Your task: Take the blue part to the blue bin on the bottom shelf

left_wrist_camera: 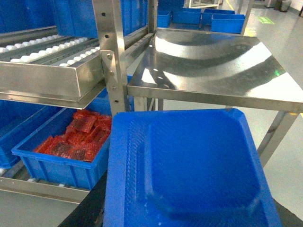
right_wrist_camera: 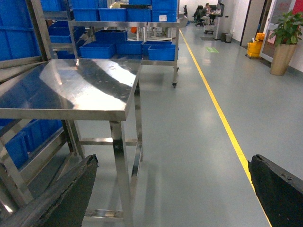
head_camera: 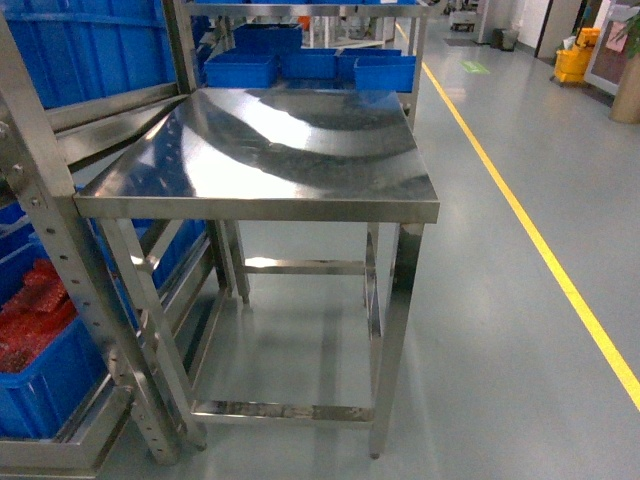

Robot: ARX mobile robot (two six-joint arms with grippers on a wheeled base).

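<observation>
The blue part, a wide shallow blue tray shape, fills the lower half of the left wrist view. My left gripper is shut on it, and only dark finger edges show beside it. It hangs in front of the steel table's edge, to the right of the rack. On the bottom shelf stands a blue bin with red parts in it, also seen in the head view as the blue bin. My right gripper is open over bare floor. Neither gripper shows in the head view.
A small square steel table stands straight ahead. The rack's perforated upright and a roller level stand left of it. More blue bins sit on a far rack. A yellow floor line runs along the right.
</observation>
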